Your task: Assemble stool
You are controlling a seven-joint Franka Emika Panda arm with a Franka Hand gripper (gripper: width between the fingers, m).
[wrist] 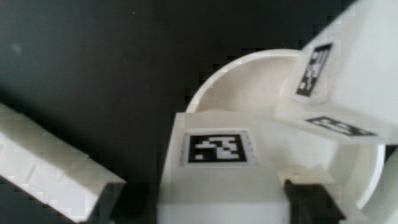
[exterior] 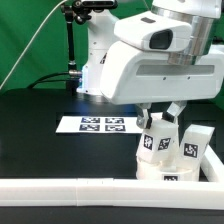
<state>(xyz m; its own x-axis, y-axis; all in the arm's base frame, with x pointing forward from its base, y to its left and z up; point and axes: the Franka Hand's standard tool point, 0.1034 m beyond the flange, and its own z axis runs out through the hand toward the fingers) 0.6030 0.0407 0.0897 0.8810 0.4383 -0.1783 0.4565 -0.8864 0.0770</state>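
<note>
Catalogued from the exterior view, near to far.

Foreground, along the bottom edge: long white rail [exterior: 60,190], lying flat across the black desk [exterior: 30,130].

Lower right, just behind the rail: round white seat [exterior: 168,172] of the stool, resting on the desk. Upright legs standing on it, each bearing a black-and-white tag: one leg [exterior: 158,138] toward the centre, a second leg [exterior: 194,142] further right.

Directly above the seat: gripper [exterior: 160,118], dark fingers pointing down, set narrow and closed around the top of the centre leg. In the wrist view, tagged leg top [wrist: 221,150] seen close between the fingers, seat rim [wrist: 240,75] curving behind it.

Middle ground, centre: marker board [exterior: 100,124], flat on the desk, well apart from the stool.

Background: white arm body [exterior: 150,60], green backdrop [exterior: 30,40].
</note>
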